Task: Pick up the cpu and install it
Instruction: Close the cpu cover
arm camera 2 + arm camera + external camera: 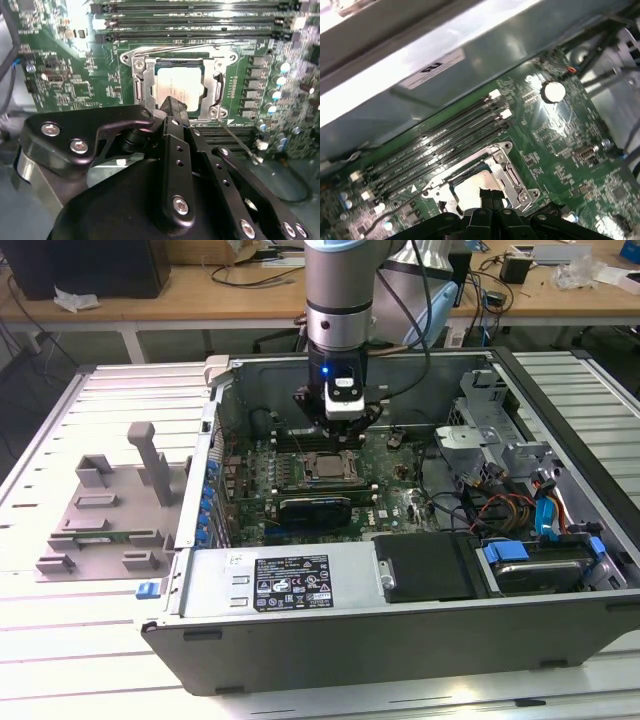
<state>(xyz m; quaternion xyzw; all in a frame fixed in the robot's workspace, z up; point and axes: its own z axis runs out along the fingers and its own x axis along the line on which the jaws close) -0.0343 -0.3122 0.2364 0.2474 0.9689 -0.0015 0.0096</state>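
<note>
The cpu (179, 86), a small square chip with a silvery top, lies flat inside the metal-framed socket (141, 82) on the green motherboard; it also shows in the first wrist view (470, 188) and the exterior view (327, 466). My gripper (172, 106) hangs straight over it inside the open computer case. The black fingers are pressed together, and their tips (487, 196) sit at the chip's near edge; whether they touch it I cannot tell. Nothing is held between them. In the exterior view the gripper (341, 428) is just above the socket.
Memory slots (190, 22) run along one side of the socket. A long black expansion card (315, 508) lies just in front of it. The case walls (215, 410), a power supply (285, 580) and cabled drive bays (520, 500) ring the board. A grey plastic fixture (110, 505) stands outside the case.
</note>
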